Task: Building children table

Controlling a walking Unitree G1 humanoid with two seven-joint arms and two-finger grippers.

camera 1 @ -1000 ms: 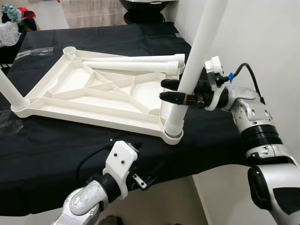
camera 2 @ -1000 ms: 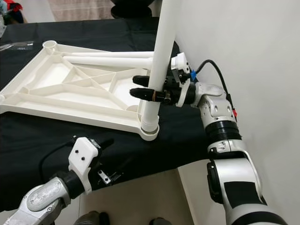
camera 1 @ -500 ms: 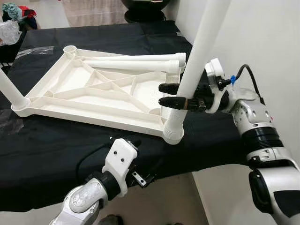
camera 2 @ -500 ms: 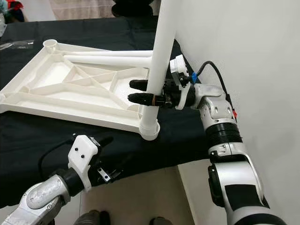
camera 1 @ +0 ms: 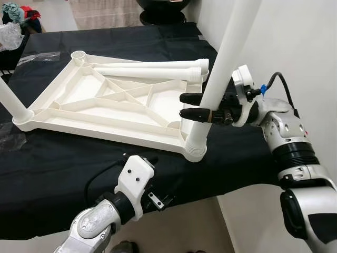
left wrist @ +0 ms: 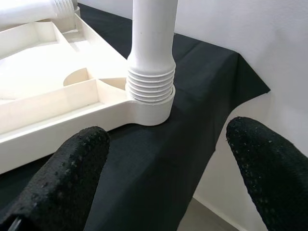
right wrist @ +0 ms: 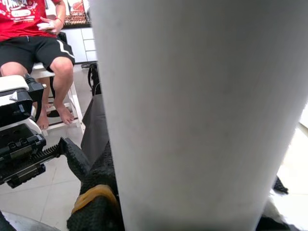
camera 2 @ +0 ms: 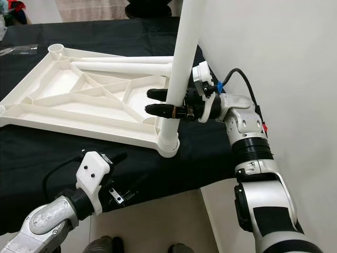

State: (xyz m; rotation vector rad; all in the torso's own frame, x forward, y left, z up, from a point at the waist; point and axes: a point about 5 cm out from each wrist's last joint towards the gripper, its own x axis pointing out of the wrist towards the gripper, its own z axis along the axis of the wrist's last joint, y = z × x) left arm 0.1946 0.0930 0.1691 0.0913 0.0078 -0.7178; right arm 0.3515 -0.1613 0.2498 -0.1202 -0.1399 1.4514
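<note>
One leg (camera 1: pixel 221 63) clamped upright in right jaws, its threaded end just below them sunk slightly deeper into the corner socket (camera 1: pixel 195 154) than a second ago. Probably mid-screwing, with threads showing above the rim. Left jaws apart and empty, low beside that socket, tabletop (camera 1: pixel 105 100) upturned beyond them.

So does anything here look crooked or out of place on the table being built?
Yes. The leg in the near right corner socket leans off vertical, and several thread rings sit exposed above the socket, so it looks not fully seated. The right gripper clamps it. Two loose legs lie across the upturned tabletop.
</note>
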